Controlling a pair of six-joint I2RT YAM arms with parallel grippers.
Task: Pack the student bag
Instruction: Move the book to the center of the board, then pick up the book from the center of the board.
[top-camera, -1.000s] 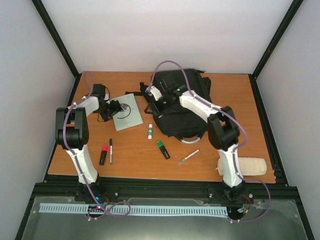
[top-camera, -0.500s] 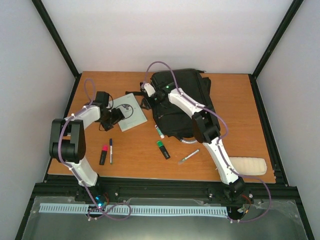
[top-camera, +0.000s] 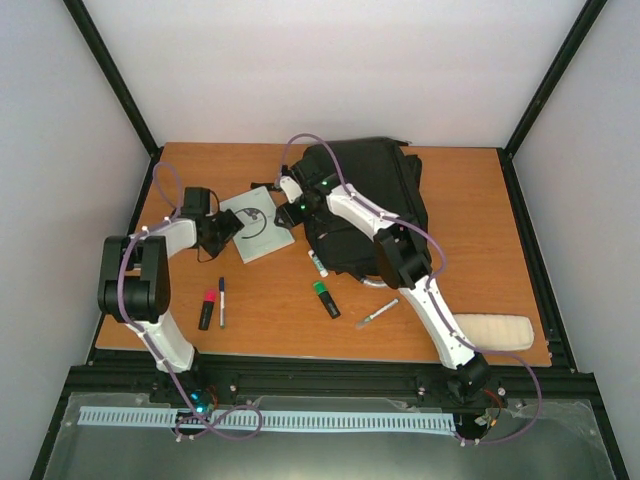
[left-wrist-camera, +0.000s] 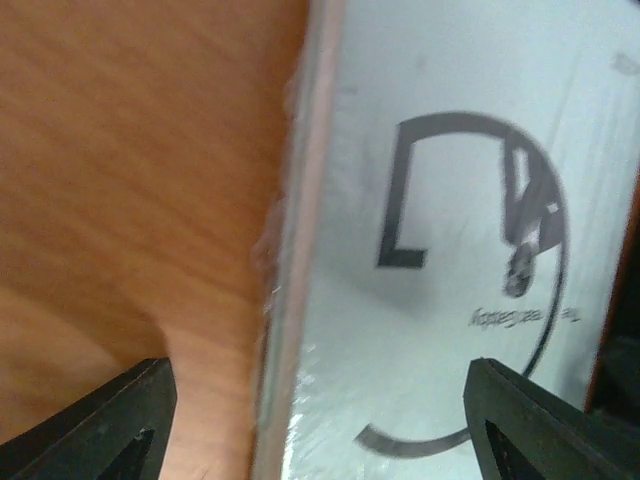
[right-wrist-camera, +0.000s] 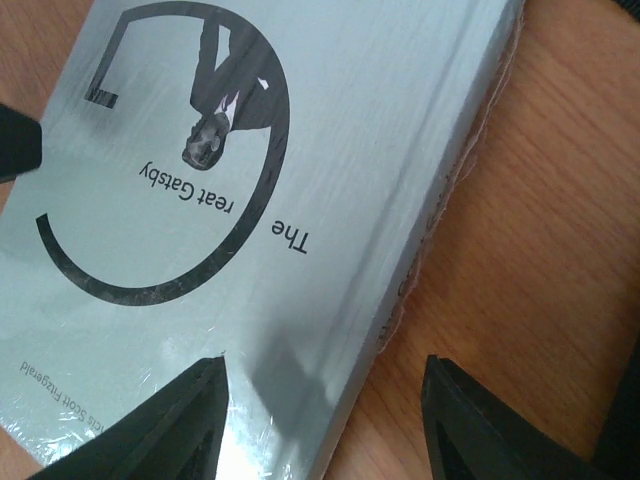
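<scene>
The student bag (top-camera: 372, 200), a large black backpack, lies at the back centre of the table, partly under my right arm. A silver-grey book (top-camera: 252, 228) lies flat just left of it, its cover reading "The Great Gatsby" (right-wrist-camera: 230, 150). My left gripper (top-camera: 222, 229) is at the book's left edge and stands open (left-wrist-camera: 320, 432): one finger is over the wood, the other over the cover (left-wrist-camera: 430, 300). My right gripper (top-camera: 287, 207) is at the book's right edge, also open (right-wrist-camera: 328, 432), straddling the spine.
In front of the bag lie a white glue stick (top-camera: 317, 263), a green highlighter (top-camera: 326, 299) and a silver pen (top-camera: 377, 313). A red highlighter (top-camera: 207, 309) and a dark pen (top-camera: 221, 301) lie front left. A white padded pouch (top-camera: 497, 330) sits at the front right edge.
My right gripper has swung left from over the bag down to the book's right edge. The book has shifted and turned a little. The glue stick now lies further right, tilted.
</scene>
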